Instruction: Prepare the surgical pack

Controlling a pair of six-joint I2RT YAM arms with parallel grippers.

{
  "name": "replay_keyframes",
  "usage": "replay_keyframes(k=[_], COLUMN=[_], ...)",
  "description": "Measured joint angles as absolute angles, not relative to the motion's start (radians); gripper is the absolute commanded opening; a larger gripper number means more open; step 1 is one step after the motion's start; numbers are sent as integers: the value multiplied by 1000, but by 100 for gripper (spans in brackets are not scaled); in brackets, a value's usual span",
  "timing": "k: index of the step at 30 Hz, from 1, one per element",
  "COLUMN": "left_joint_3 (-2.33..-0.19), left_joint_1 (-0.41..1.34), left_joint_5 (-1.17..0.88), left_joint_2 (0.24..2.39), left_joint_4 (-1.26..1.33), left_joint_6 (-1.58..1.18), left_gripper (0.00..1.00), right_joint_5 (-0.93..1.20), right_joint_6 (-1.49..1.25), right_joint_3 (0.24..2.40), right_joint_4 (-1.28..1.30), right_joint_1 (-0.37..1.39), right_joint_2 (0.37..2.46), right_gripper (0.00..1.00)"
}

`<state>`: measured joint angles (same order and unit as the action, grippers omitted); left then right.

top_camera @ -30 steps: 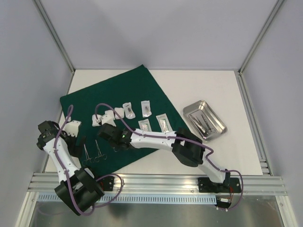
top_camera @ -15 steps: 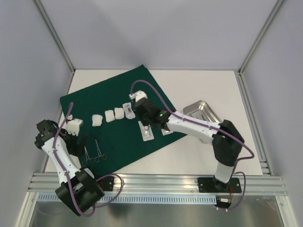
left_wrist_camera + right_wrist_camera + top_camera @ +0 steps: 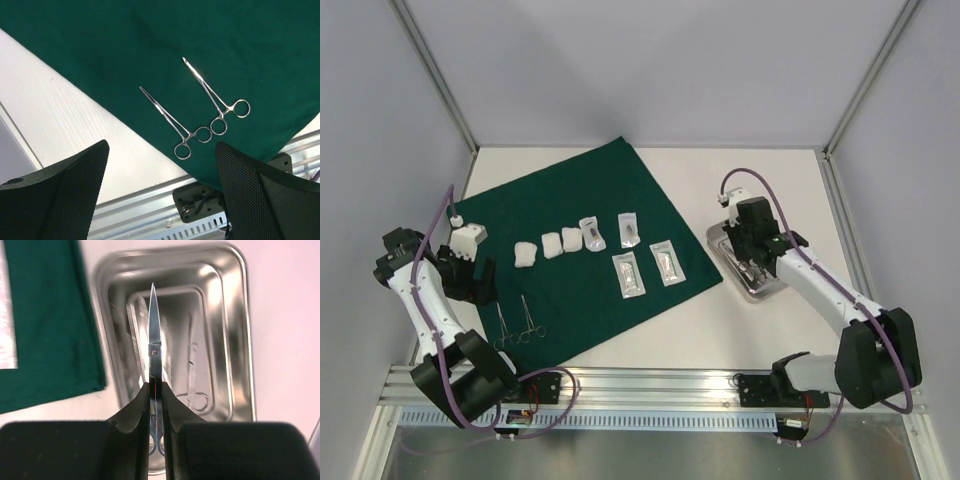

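**A:** What has the right gripper (image 3: pixel 156 390) got?

**B:** Its jaws are pinched almost together on a pair of pointed steel scissors (image 3: pixel 154 335). They grip near the ring handles, with the blades shut and pointing away from the wrist.

**A:** And the tray?

**B:** The small rectangular steel tray (image 3: pixel 235 340) lies straight below the scissors on the white table (image 3: pixel 760 180). It sits just beside the right corner of the large dark green cloth (image 3: pixel 580 200). Other instruments lie in it, too blurred to name.

**A:** The left gripper (image 3: pixel 160 155)?

**B:** Spread wide, holding nothing and touching nothing. It hangs over the cloth's near left edge. Two slim steel ring-handled forceps (image 3: pixel 167 117) lie side by side on the cloth below the gap between its fingers, rings toward the arm bases.

**A:** Anything else on the cloth?

**B:** Three white gauze pieces (image 3: pixel 550 245) sit in a row near the middle. Four clear flat pouches (image 3: pixel 628 272) lie to their right, all well apart from both grippers.
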<state>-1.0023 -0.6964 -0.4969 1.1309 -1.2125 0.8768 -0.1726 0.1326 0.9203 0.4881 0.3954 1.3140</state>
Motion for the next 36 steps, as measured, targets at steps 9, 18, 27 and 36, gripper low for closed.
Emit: replay_keyframes(k=[9, 18, 27, 36], left_joint_3=[-1023, -1028, -1028, -1028], left_joint_1=[-673, -673, -673, -671], left_joint_5=[-514, -514, -507, -503], left_joint_2=[1153, 1153, 1174, 1182], left_joint_4=[-1216, -1215, -1206, -1201], left_joint_6=[862, 861, 852, 845], left_gripper=[96, 96, 96, 95], right_joint_5=[-147, -138, -128, -133], right_joint_6=[265, 356, 389, 389], right_joint_3=[847, 835, 834, 843], right_joint_4=[441, 401, 397, 409], right_joint_1=[217, 183, 180, 180], right_joint_2=[1338, 1501, 1527, 1538], right_gripper=[0, 0, 7, 30])
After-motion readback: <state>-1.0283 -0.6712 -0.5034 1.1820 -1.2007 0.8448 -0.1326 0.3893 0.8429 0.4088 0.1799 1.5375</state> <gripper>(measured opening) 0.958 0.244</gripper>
